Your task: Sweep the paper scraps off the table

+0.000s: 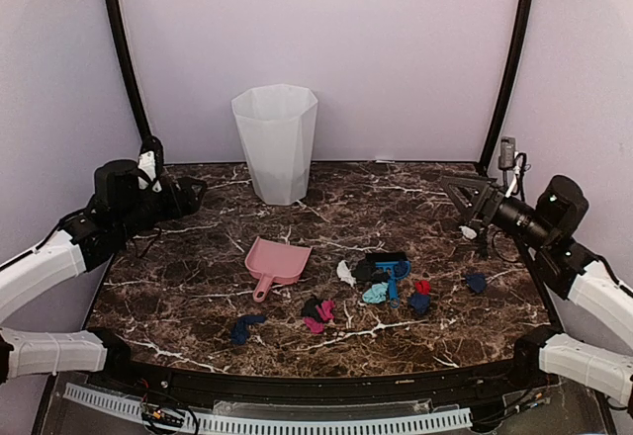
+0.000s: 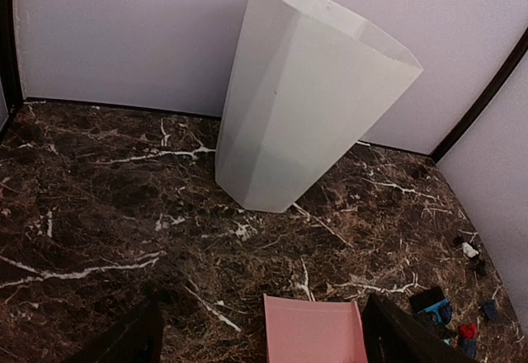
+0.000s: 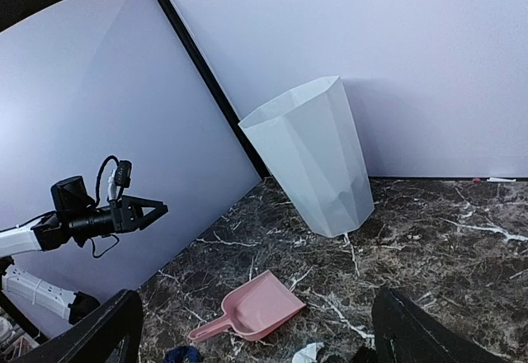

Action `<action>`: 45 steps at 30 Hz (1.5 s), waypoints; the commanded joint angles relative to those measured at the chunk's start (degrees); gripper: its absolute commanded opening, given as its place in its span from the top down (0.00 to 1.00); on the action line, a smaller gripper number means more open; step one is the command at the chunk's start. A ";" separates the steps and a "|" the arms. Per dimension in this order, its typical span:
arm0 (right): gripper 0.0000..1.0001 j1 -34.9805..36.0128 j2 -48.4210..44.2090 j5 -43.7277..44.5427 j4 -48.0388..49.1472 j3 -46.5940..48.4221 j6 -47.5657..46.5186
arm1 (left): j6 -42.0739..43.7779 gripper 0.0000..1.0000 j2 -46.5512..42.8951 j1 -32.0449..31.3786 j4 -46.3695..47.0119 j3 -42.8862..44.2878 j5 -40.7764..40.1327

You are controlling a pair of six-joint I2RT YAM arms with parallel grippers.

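Observation:
Several small paper scraps lie on the dark marble table (image 1: 188,282) right of centre: a white one (image 1: 345,273), a teal one (image 1: 376,294), a red one (image 1: 422,286), navy ones (image 1: 477,282), and a magenta and black pair (image 1: 318,310). One navy scrap (image 1: 245,328) lies apart near the front. My left gripper (image 1: 193,195) hangs open and empty above the back left, far from them. My right gripper (image 1: 457,198) hangs open and empty above the back right. In the right wrist view a white scrap (image 3: 309,352) and a navy scrap (image 3: 177,355) show at the bottom edge.
A pink dustpan (image 1: 275,262) lies mid-table, handle toward the front; it also shows in the left wrist view (image 2: 313,330) and the right wrist view (image 3: 252,307). A blue hand brush (image 1: 391,269) lies among the scraps. A tall white bin (image 1: 275,143) stands at the back centre.

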 commanded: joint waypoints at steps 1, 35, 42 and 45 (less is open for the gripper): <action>0.02 3.18 -2.06 5.47 -6.69 0.09 1.37 | -1.37 0.14 -1.33 -4.38 4.33 -5.17 1.40; 0.52 37.10 41.15 49.91 -48.19 20.84 11.26 | 2.55 0.22 15.38 -20.27 20.37 -9.56 4.00; 0.56 37.12 46.65 48.21 -47.00 21.59 11.39 | 2.87 0.23 16.47 -20.30 20.89 -9.78 4.09; 0.56 37.17 47.91 47.75 -46.36 21.18 11.79 | 2.73 0.23 16.60 -20.29 21.06 -10.14 4.22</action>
